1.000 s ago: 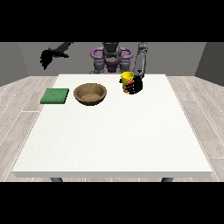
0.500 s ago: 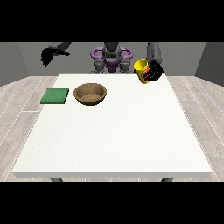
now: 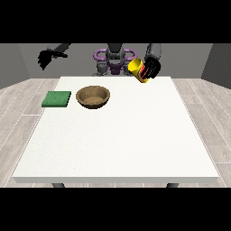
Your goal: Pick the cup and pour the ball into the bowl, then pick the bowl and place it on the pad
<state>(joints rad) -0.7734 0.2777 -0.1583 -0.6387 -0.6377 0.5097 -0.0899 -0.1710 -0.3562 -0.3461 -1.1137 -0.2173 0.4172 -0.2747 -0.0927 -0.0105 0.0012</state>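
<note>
Yellow cup (image 3: 137,71), tilted above the table's far edge, is held by curled fingers of the hand at the view's right (image 3: 150,68), well apart from the brown wooden bowl (image 3: 93,96), so the ball could be spilled short

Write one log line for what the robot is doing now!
phase: cup lifted | hand at the view's right: holding yellow cup, tilted | bowl: on table | green pad: beside bowl

Bare test room: a white table (image 3: 117,135) stands on pale wood-plank flooring (image 3: 18,113) before plain grey walls (image 3: 18,63), with the robot (image 3: 113,57) behind the table and no furniture showing.
</note>
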